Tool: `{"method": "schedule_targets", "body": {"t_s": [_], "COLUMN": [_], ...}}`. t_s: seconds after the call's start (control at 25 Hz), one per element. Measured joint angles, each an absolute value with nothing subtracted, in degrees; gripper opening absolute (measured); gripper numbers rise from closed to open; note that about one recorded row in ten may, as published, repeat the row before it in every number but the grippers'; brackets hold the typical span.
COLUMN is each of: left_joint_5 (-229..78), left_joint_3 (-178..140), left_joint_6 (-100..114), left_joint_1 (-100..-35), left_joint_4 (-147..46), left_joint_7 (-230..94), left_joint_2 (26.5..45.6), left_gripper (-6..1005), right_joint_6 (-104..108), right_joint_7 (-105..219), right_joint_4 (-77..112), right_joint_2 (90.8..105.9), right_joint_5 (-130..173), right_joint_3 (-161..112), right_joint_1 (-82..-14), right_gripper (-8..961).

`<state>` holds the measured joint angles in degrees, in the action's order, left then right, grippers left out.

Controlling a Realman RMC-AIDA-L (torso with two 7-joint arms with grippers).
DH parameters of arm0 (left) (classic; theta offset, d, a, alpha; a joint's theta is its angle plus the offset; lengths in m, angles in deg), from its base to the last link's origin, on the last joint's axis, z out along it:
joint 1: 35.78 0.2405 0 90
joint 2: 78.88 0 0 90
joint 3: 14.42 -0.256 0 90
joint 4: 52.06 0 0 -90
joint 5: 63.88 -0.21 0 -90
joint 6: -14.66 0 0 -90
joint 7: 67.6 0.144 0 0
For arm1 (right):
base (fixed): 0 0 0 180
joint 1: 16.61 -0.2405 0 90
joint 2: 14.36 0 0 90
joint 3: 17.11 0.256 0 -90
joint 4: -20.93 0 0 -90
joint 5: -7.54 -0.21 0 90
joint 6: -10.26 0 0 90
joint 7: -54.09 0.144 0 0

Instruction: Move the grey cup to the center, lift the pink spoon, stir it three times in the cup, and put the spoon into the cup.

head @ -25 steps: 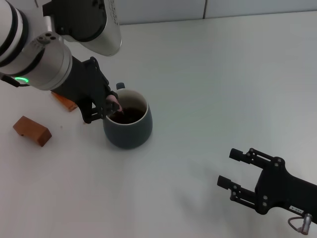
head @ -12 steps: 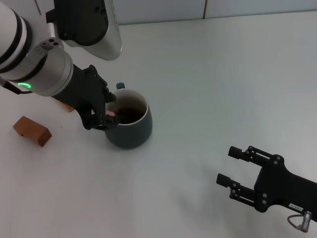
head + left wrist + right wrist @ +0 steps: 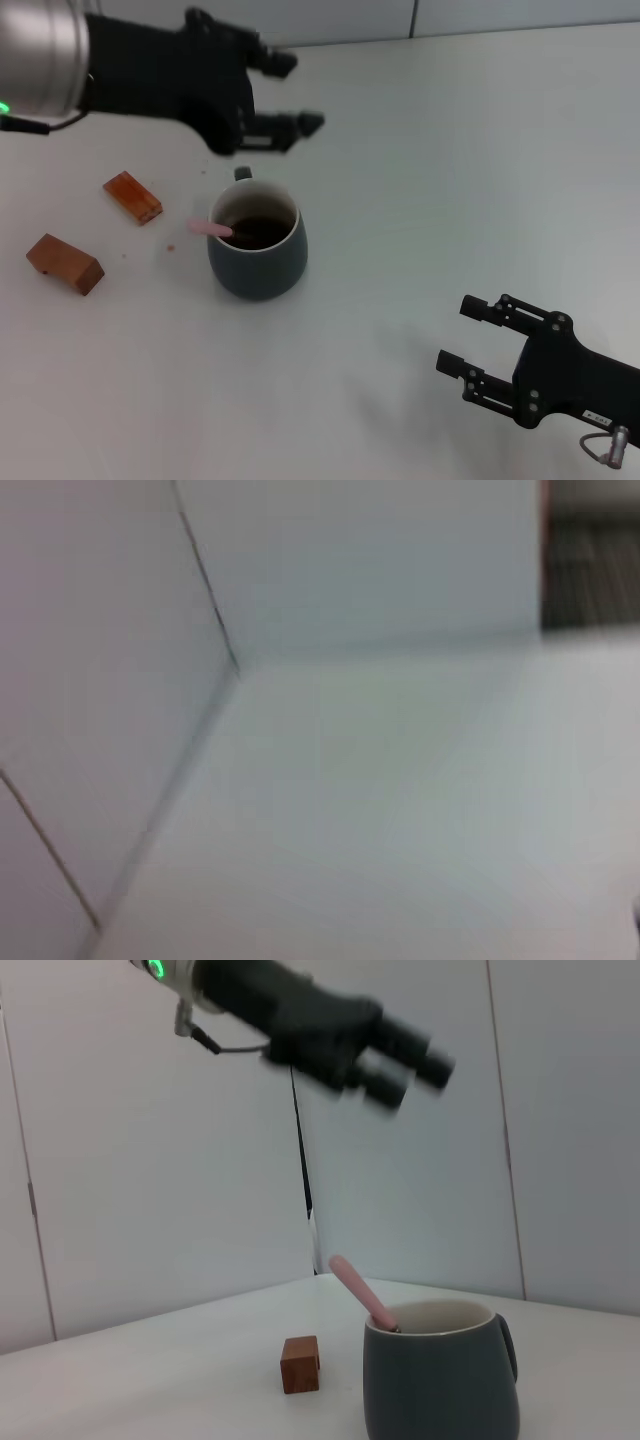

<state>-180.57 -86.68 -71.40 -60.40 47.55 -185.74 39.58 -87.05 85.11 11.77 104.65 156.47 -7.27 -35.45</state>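
Observation:
The grey cup [image 3: 258, 244] stands left of the table's middle, with dark brown liquid inside. It also shows in the right wrist view [image 3: 442, 1372]. The pink spoon [image 3: 212, 229] rests in the cup, its pink handle leaning out over the left rim; it shows in the right wrist view too [image 3: 361, 1294]. My left gripper [image 3: 300, 94] is open and empty, raised above and behind the cup. My right gripper [image 3: 468, 339] is open and empty at the front right, far from the cup.
Two brown wooden blocks lie left of the cup: one [image 3: 132, 197] nearer it, one [image 3: 65, 263] farther left and forward. One block shows in the right wrist view [image 3: 300, 1364]. A wall runs along the table's back edge.
My left gripper has let go of the pink spoon, opened, and lifted up and back away from the cup. The spoon now leans in the cup. The right arm has not moved.

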Motion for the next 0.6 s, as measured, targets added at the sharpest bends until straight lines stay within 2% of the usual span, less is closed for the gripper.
{"method": "schedule_targets", "body": {"t_s": [0.24, 0.4, 0.56, 0.6], "left_joint_5": [-149.55, -136.11, -135.3, -136.55], "left_joint_3": [-79.42, -73.18, -63.69, -62.02], "left_joint_6": [-68.61, -74.89, -88.21, -90.58], "left_joint_1": [-52.57, -51.08, -51.66, -51.03], "left_joint_4": [28.84, 8.59, -13.61, -19.15], "left_joint_7": [-168.88, -157.34, -139.59, -133.72], "left_joint_2": [39.44, 39.13, 37.71, 36.84], "left_gripper": [611, 627, 643, 647], "right_joint_6": [-87.13, -87.14, -87.14, -87.14], "right_joint_7": [85.11, 85.11, 84.96, 84.82], "right_joint_4": [11.62, 11.49, 11.37, 11.27], "right_joint_2": [104.61, 104.58, 104.5, 104.49], "right_joint_5": [156.28, 156.21, 156.1, 156.02], "right_joint_3": [-7.27, -7.23, -6.92, -6.8], "right_joint_1": [-35.42, -35.42, -35.42, -35.42], "right_gripper": [695, 695, 695, 695]}}
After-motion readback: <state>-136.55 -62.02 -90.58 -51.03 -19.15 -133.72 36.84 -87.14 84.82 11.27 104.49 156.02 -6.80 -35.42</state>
